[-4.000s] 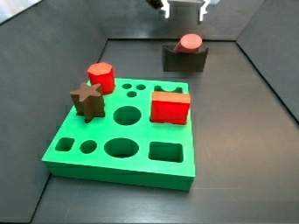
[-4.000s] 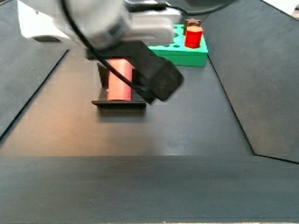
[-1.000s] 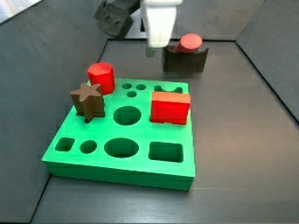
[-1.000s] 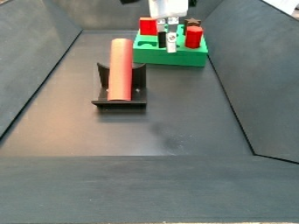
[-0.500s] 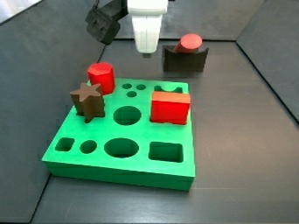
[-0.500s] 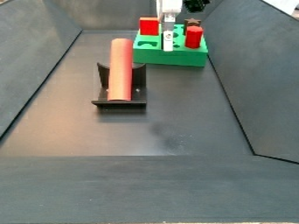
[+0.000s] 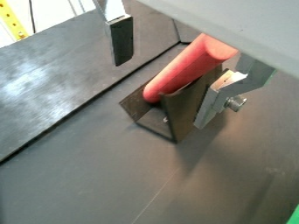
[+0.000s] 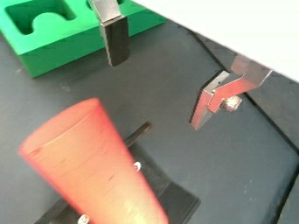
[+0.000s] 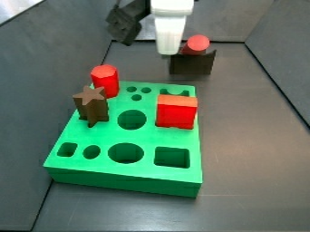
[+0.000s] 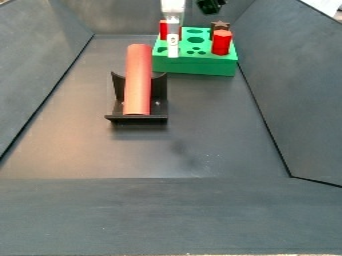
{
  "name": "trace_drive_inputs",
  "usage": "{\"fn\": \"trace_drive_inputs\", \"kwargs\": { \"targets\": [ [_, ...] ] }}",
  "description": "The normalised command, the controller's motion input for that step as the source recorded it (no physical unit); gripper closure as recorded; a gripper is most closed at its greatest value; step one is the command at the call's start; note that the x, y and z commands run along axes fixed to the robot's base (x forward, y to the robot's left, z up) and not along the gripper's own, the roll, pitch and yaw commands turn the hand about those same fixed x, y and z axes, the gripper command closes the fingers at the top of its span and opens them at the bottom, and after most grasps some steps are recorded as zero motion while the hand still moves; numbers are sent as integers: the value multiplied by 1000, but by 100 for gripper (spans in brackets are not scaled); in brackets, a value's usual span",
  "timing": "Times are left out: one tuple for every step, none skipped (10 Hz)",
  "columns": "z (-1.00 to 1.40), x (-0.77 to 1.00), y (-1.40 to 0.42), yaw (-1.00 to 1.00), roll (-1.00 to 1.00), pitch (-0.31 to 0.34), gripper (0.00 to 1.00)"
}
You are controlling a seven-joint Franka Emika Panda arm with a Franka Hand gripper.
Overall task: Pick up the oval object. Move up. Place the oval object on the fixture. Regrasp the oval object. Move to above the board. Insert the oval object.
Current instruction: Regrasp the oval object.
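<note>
The oval object (image 10: 136,72), a salmon-red rod, lies in the notch of the dark fixture (image 10: 136,108); in a side view only its round end (image 9: 197,43) shows above the fixture (image 9: 191,63). My gripper (image 9: 168,45) hangs open and empty in the air beside the fixture, on the side of the green board (image 9: 148,156). In a wrist view the oval object (image 7: 187,66) rests on the fixture (image 7: 163,118) below my spread fingers (image 7: 121,39), apart from them. The gripper (image 8: 156,95) holds nothing.
On the board stand a red hexagonal peg (image 9: 104,80), a brown star peg (image 9: 90,102) and a red cube (image 9: 177,111). Sloped dark walls (image 10: 47,90) close the floor in on both sides. A corner of the board (image 8: 59,35) shows in a wrist view.
The open gripper has shifted sideways and turned in the air near the fixture over the last second. The oval object has stayed on the fixture.
</note>
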Motion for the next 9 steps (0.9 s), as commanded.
{"fn": "trace_drive_inputs", "kwargs": {
  "targets": [
    [-11,1000,-14,27,57,166,0],
    [-9,1000,-17,31,41,165,0],
    [-9,1000,-18,34,32,172,0],
    [-3,988,-21,38,22,179,0],
    [-9,899,-20,39,11,182,0],
    [-2,786,-17,41,4,190,0],
    [-2,705,-17,42,-2,194,0],
    [-2,605,-16,45,-11,198,0],
    [-4,557,-15,48,-11,201,0]
  ]
}}
